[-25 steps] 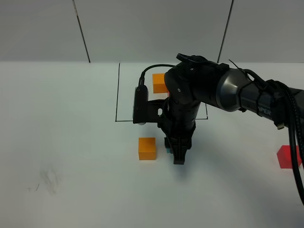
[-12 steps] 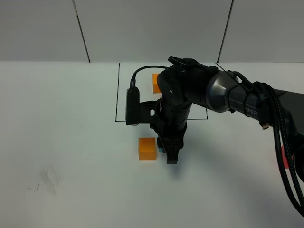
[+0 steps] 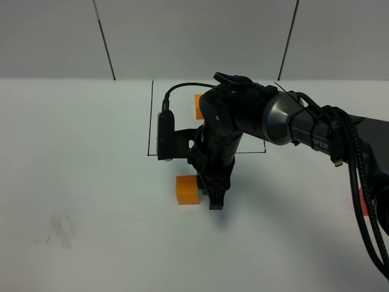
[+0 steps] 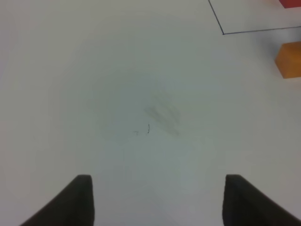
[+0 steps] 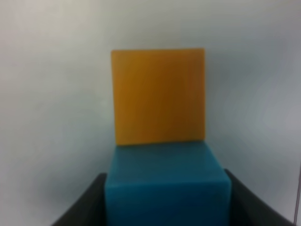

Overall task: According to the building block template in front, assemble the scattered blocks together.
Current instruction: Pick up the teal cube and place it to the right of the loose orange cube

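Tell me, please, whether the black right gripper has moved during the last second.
Yes. The right gripper, holding the matte teal-blue cube, has shifted left toward the loose orange cube, which stayed put.

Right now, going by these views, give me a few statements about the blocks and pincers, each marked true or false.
1. The right pincer is shut on the teal block. True.
2. The teal block sits well apart from the orange block. False: in the right wrist view they meet side to side.
3. The left pincer holds a red block. False: it is open and empty.
4. The right arm hides part of the template. True.
5. The orange block lies inside the template. False: it lies outside it, on the near side.
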`<action>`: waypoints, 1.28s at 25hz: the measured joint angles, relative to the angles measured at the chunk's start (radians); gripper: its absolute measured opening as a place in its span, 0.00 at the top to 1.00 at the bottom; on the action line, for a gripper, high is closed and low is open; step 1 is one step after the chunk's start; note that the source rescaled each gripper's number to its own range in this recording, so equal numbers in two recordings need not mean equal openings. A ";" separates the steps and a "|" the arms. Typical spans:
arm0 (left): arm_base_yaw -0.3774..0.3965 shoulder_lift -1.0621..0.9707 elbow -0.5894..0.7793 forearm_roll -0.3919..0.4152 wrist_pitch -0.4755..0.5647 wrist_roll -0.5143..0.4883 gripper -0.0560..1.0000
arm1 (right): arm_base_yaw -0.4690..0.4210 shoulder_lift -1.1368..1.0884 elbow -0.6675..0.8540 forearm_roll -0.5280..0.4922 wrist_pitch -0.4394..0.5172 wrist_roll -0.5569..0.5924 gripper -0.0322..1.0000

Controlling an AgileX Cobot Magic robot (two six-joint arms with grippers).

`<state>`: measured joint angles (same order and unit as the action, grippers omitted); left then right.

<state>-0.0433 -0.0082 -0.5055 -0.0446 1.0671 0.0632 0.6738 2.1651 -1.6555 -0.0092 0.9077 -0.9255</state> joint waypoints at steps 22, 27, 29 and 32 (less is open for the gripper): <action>0.000 0.000 0.000 0.000 0.000 -0.001 0.63 | 0.000 0.079 0.000 -0.002 -0.042 -0.025 0.70; 0.000 0.000 0.000 0.000 0.000 0.000 0.63 | -0.003 0.081 0.000 -0.007 -0.046 -0.049 0.70; 0.000 0.000 0.000 0.000 0.000 0.000 0.63 | -0.006 0.081 0.000 -0.011 -0.045 -0.069 0.70; 0.000 0.000 0.000 0.000 0.000 0.000 0.63 | -0.013 0.081 0.000 -0.011 -0.027 -0.097 0.70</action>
<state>-0.0433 -0.0082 -0.5055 -0.0446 1.0671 0.0630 0.6611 2.2460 -1.6558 -0.0200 0.8806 -1.0221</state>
